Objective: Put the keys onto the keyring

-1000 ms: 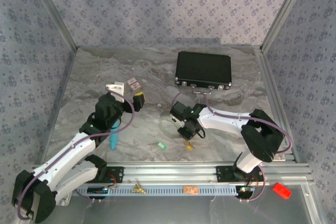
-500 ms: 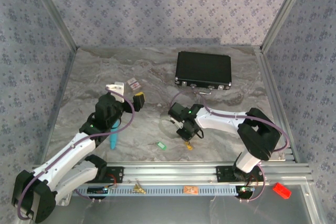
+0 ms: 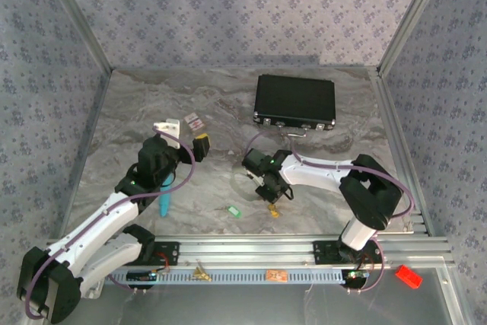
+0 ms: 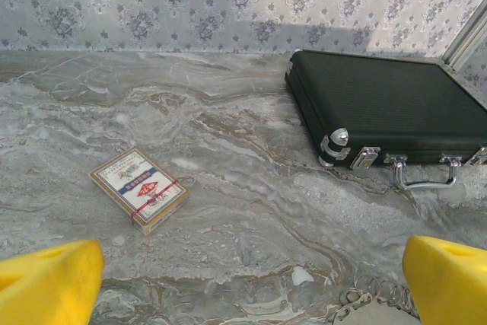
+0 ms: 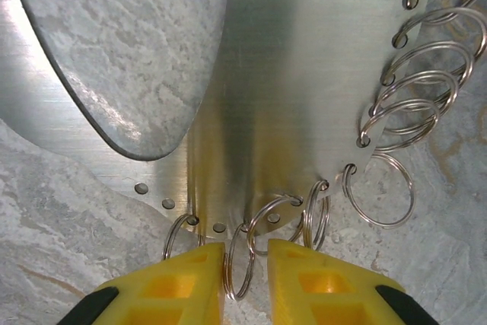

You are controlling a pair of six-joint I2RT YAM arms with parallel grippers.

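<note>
You have a black case (image 3: 295, 101) at the back of the desk (image 3: 137, 104). A red-and-white pack of cards lies flat to its left, and a long teal object (image 3: 164, 202) lies on the left side. All three lie well apart from the keys.

Your left tool (image 4: 247, 283) hangs over the desk with its fingers spread wide, holding nothing. It faces the pack of cards and the case.

Your right tool (image 5: 246, 253) is down at the keyring (image 5: 289, 97), which lies flat on the desk in front of the case. Its fingers stand nearly together on either side of one small wire loop on the hoop's rim. They do not pinch it yet.

The yellow-headed key (image 3: 272, 210) lies loose on the desk just beside your right tool, on the near side. The green-headed key (image 3: 233, 211) lies near it, further left.
</note>
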